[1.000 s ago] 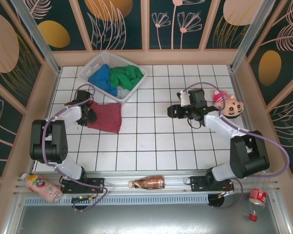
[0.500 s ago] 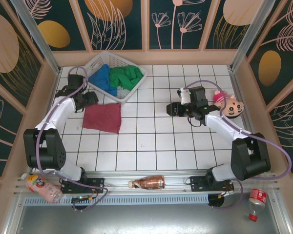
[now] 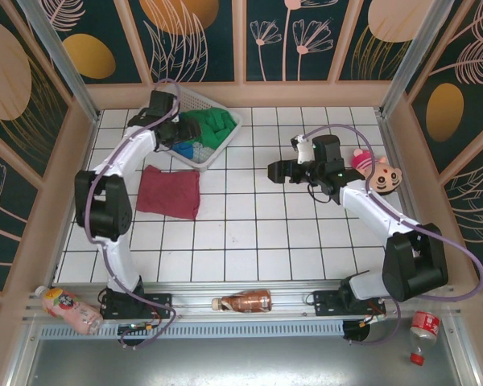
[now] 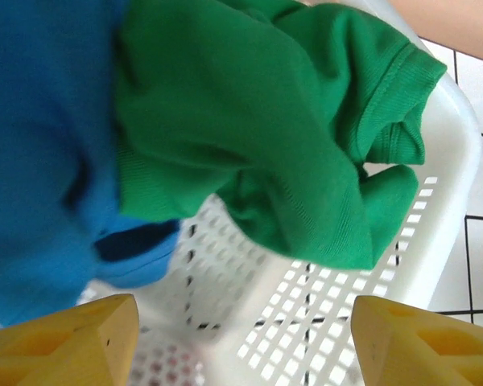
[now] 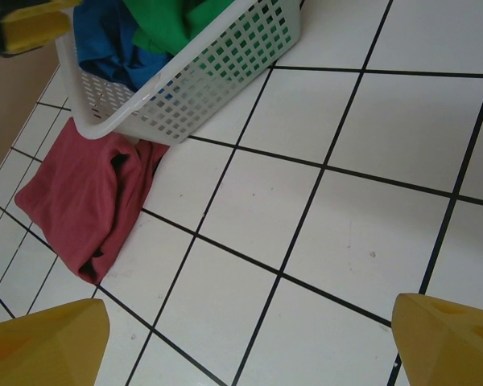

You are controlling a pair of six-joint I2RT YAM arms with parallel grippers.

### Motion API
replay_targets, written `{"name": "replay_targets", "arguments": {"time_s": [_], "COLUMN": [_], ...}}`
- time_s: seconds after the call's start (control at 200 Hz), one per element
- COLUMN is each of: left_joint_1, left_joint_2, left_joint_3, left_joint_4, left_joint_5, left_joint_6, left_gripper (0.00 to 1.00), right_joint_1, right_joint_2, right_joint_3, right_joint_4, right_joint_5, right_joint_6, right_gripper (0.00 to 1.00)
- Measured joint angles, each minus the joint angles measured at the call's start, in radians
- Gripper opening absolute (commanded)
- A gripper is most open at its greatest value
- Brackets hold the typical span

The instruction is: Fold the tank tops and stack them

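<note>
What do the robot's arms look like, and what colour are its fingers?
The left arm and right arm are white tubes with chunky black joints, and a thin purple cable loops along each. The left end effector and right end effector have yellow, wedge-shaped fingers.

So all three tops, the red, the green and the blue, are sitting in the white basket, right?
Not quite. The green top and the blue top are in the white basket, but the red top lies on the tiled table beside it, against its lower edge. The right wrist view shows this.
</note>
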Motion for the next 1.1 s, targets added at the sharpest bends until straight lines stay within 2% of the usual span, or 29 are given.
{"name": "replay_targets", "arguments": {"time_s": [0.2,0.295,0.355,0.405,0.44,0.47,0.525,0.785,1.096], "left_joint_1": [-0.018,-0.018,-0.018,-0.018,-0.018,-0.018,-0.019,-0.053,-0.243], "left_joint_2": [0.161,0.207,0.236,0.263,0.282,0.293,0.300,0.231,0.047], "left_joint_3": [0.155,0.196,0.225,0.257,0.278,0.291,0.307,0.413,0.721], "left_joint_4": [0.021,0.032,0.034,0.037,0.040,0.042,0.042,0.007,-0.034], "left_joint_5": [0.005,-0.001,0.002,0.008,0.015,0.024,0.033,0.113,0.167], "left_joint_6": [-0.032,-0.045,-0.058,-0.069,-0.074,-0.076,-0.082,-0.106,-0.157], "left_gripper": [0.71,0.65,0.52,0.30,0.19,0.13,0.08,0.06,0.07], "right_joint_1": [0.000,-0.003,-0.008,-0.013,-0.016,-0.020,-0.027,-0.048,-0.059], "right_joint_2": [0.000,0.000,0.000,0.000,0.000,0.000,-0.001,-0.002,-0.050], "right_joint_3": [0.004,0.008,0.014,0.020,0.023,0.024,0.026,0.032,0.019], "right_joint_4": [-0.003,-0.006,-0.013,-0.018,-0.021,-0.023,-0.026,-0.023,0.053], "right_joint_5": [0.001,0.003,0.004,0.004,0.004,0.004,0.003,-0.018,-0.077], "right_joint_6": [-0.001,-0.002,-0.004,-0.005,-0.008,-0.010,-0.011,-0.010,-0.007], "right_gripper": [0.94,0.94,0.94,0.96,0.96,0.96,0.96,0.97,0.96]}}
